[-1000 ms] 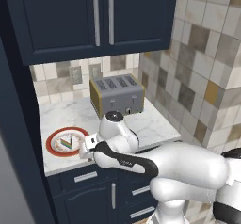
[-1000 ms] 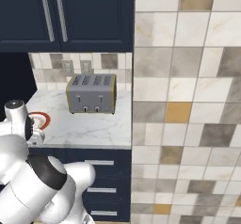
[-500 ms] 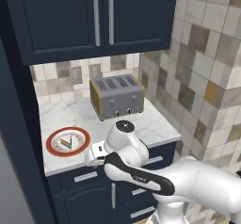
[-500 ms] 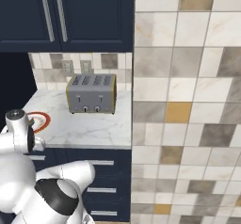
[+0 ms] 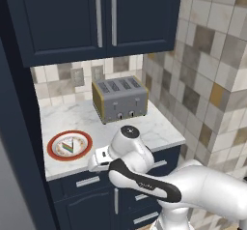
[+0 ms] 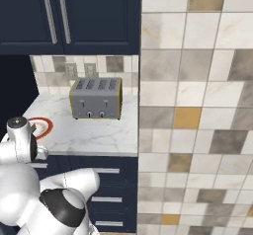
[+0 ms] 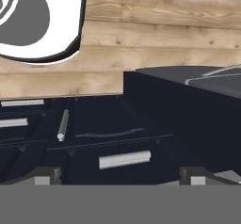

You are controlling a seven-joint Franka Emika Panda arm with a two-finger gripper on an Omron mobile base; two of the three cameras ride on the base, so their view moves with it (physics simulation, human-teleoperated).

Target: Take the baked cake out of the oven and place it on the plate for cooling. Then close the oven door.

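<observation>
A slice of cake with coloured layers lies on the red-rimmed plate at the counter's front left. The plate's rim also peeks out from behind my arm in the right base view. My wrist hangs just over the counter's front edge, right of the plate. In the hand view my gripper is open and holds nothing, facing low dark cabinet fronts. A broad dark panel juts in from the right there; I cannot tell whether it is the oven door. The oven itself is out of view.
A grey four-slot toaster stands at the back of the marble counter. Navy wall cabinets hang above, and a tiled wall closes the right side. Drawer handles and a wooden floor lie ahead of the hand.
My arm's elbow has swung a little to the right and lower in front of the counter. The gripper has stayed open; plate, cake and toaster have not moved.
</observation>
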